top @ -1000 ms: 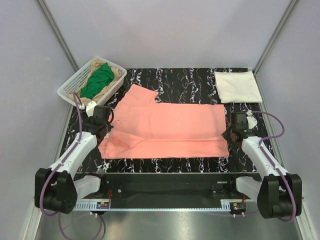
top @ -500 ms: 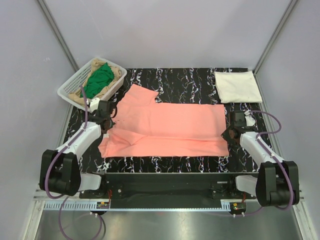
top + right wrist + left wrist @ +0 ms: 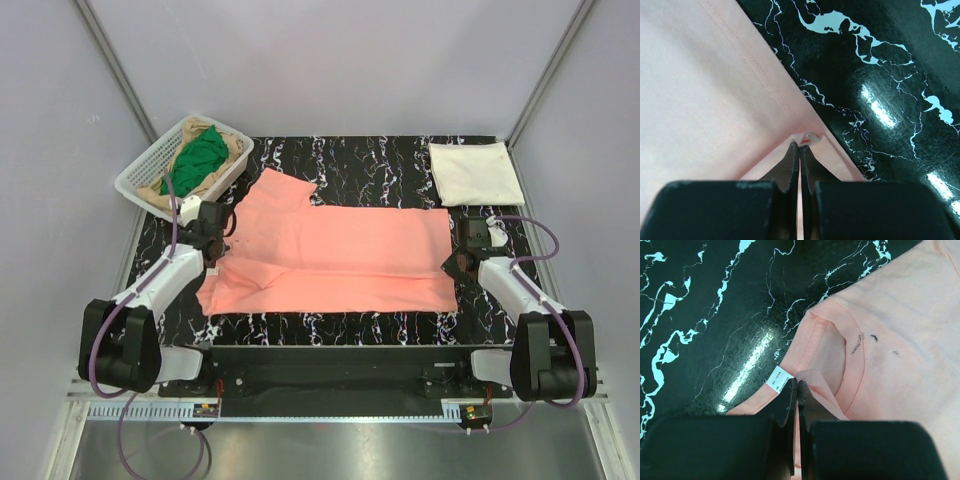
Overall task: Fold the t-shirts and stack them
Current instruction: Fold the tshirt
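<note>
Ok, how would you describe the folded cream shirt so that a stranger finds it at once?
On the black marbled table, look at the far right corner. The cream-white t-shirt lies there alone. It is the only one folded into a neat rectangle; the salmon-pink t-shirt lies spread in the middle and the green t-shirt sits crumpled in the white basket.

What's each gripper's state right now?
left gripper: shut, fingers pinching the pink shirt.
right gripper: shut, fingers pinching the same pink shirt.
</note>
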